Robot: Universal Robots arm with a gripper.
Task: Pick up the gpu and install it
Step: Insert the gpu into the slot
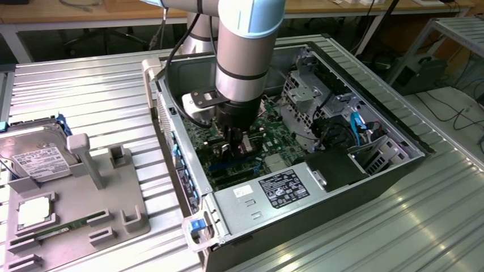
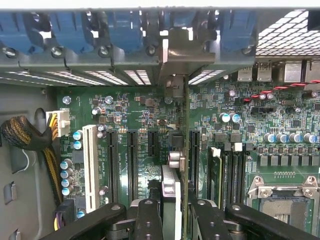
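Observation:
In the wrist view the gpu is seen edge-on, held upright between my gripper's black fingers. It stands over the green motherboard, between the black expansion slots. Its silver bracket reaches the rear slot openings under the blue clips. Whether its edge sits in a slot I cannot tell. In the exterior view my gripper is down inside the open computer case, shut on the dark card above the board.
A power supply fills the case's near end, and a drive cage with cables lines its far side. At the exterior view's left, a grey fixture on the ribbed table holds a hard drive, a processor chip and a memory stick.

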